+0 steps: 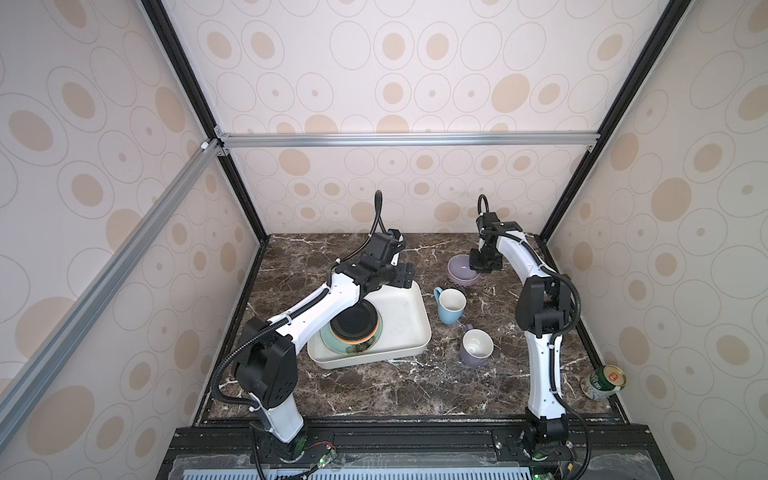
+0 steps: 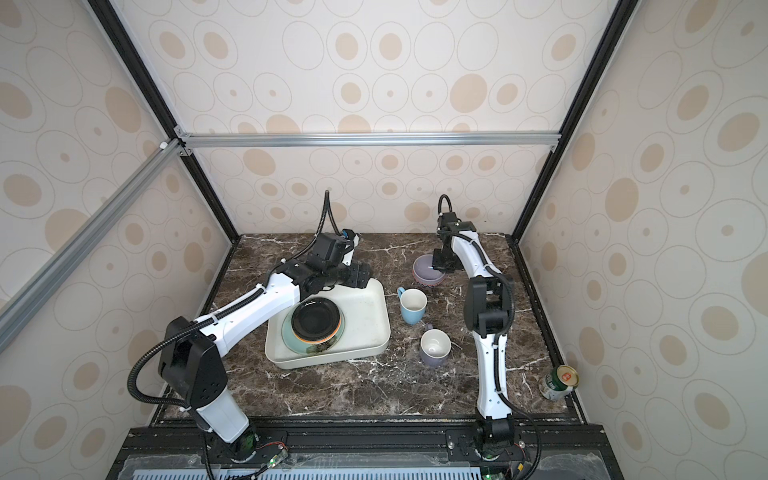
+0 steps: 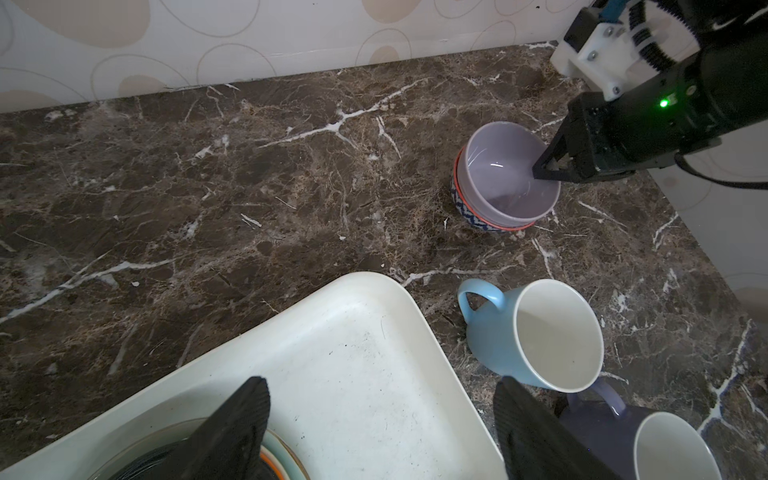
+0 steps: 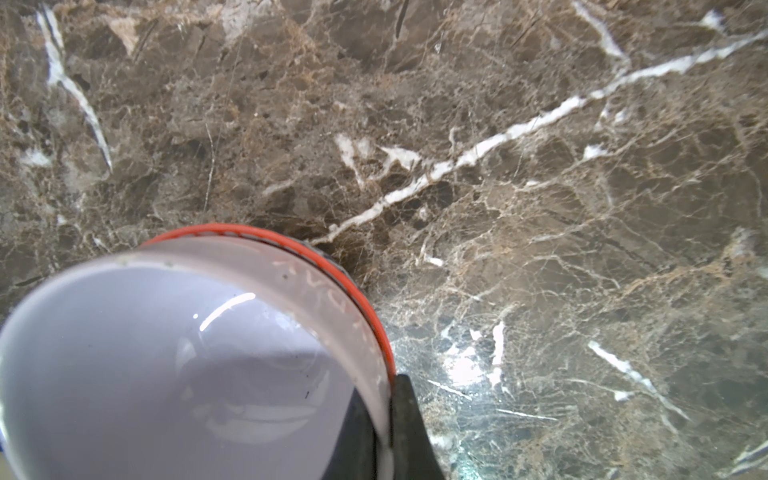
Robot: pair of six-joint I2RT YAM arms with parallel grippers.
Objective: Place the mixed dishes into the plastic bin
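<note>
The lavender bowl (image 1: 459, 266) (image 3: 498, 178) sits nested in the red-patterned bowl (image 1: 461, 284) (image 4: 332, 266) at the back of the table. My right gripper (image 1: 478, 268) (image 4: 384, 395) is shut on the lavender bowl's rim, one finger inside and one outside. The plastic bin (image 1: 403, 320) (image 3: 357, 353) holds the black orange-rimmed plate (image 1: 355, 322) stacked on the teal plate (image 1: 326, 338). My left gripper (image 1: 405, 274) (image 3: 381, 382) hangs open and empty over the bin's far corner. The light blue mug (image 1: 451, 305) and the purple mug (image 1: 476, 347) stand upright to the right of the bin.
A green-labelled tin can (image 1: 604, 382) leans at the right wall near the table's front corner. Patterned walls and black frame posts close in the marble table (image 1: 374, 386) on three sides. The left arm stretches across the bin's left half.
</note>
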